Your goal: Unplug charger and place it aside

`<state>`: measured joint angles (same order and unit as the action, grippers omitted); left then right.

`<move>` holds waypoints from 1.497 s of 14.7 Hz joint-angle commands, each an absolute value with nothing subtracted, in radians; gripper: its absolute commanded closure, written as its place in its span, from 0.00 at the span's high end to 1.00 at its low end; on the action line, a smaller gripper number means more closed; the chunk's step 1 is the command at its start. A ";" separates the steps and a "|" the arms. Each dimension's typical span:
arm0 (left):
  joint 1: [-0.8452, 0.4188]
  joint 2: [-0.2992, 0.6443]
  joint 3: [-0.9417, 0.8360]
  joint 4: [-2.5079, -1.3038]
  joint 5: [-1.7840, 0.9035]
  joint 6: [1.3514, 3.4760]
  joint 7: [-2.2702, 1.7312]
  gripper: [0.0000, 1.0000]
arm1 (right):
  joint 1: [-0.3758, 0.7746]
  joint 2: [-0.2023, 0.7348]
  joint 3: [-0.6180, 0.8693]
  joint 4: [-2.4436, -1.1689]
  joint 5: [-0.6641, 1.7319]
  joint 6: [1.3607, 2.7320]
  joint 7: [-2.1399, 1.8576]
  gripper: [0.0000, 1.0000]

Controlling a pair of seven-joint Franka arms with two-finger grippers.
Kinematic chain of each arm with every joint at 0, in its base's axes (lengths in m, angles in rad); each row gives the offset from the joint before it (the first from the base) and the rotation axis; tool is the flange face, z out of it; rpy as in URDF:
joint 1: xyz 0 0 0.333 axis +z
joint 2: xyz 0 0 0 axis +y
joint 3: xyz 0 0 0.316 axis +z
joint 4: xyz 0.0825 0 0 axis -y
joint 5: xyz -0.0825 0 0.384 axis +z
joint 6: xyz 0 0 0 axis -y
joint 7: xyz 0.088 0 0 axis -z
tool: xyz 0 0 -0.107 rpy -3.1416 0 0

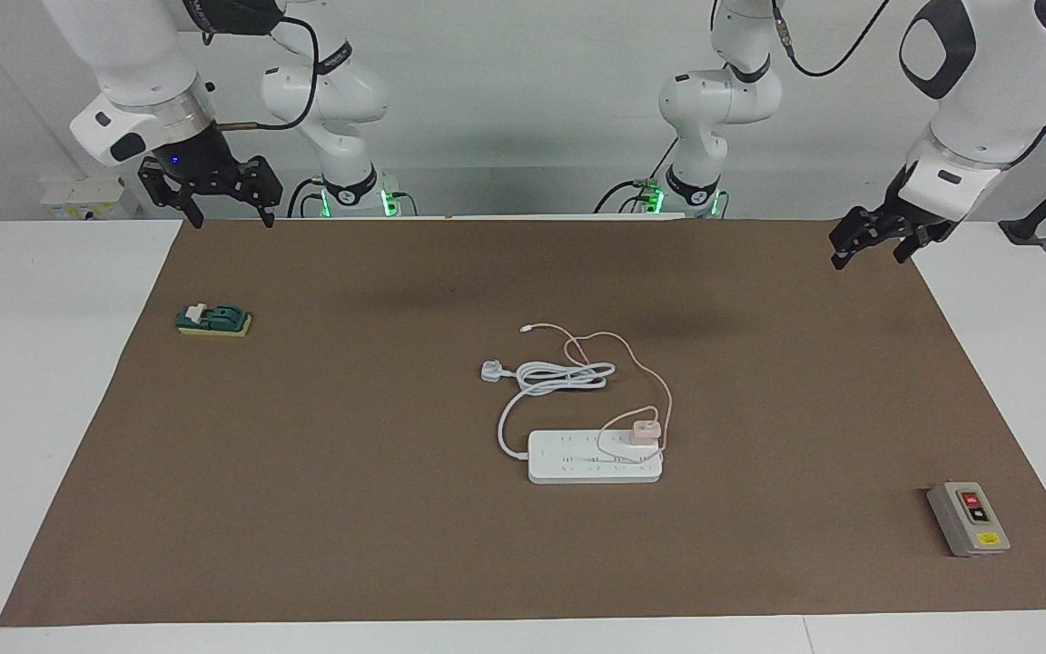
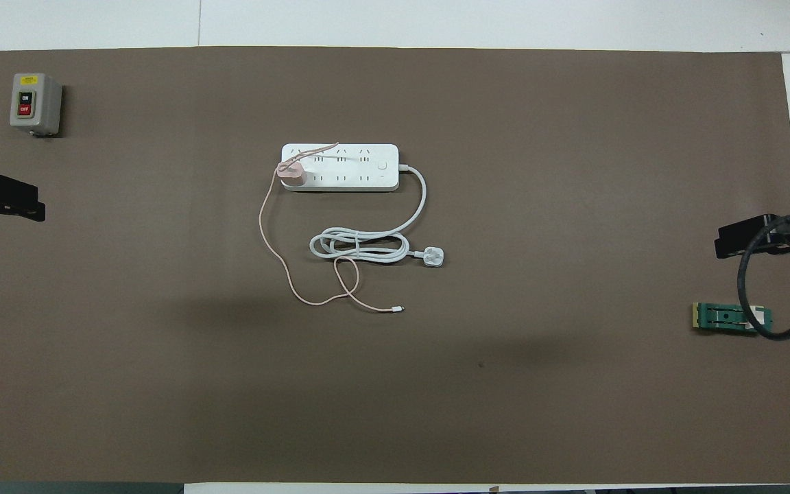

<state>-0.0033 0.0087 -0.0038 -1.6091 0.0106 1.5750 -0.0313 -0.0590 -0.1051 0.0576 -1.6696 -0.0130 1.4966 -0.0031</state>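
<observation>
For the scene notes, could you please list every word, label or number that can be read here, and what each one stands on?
"ON": black button of the grey switch box, overhead view.
"OFF": red button just below it on the same box.
Yellow sticker on that box: print too small to read.
Power strip, charger and green switch: no readable text.

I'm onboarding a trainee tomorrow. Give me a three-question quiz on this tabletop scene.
1. True or false: the charger is plugged into the power strip.
2. The green switch lies toward which arm's end: (a) left, (b) right?
3. What is the left gripper holding?

Key: 1 true. 2 (b). 3 nothing; it is open above the mat's edge.
</observation>
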 commanded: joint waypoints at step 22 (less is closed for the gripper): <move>-0.003 -0.006 -0.006 -1.635 0.025 1.634 -0.113 1.00 | 0.138 0.135 0.064 -1.678 0.241 1.802 0.880 1.00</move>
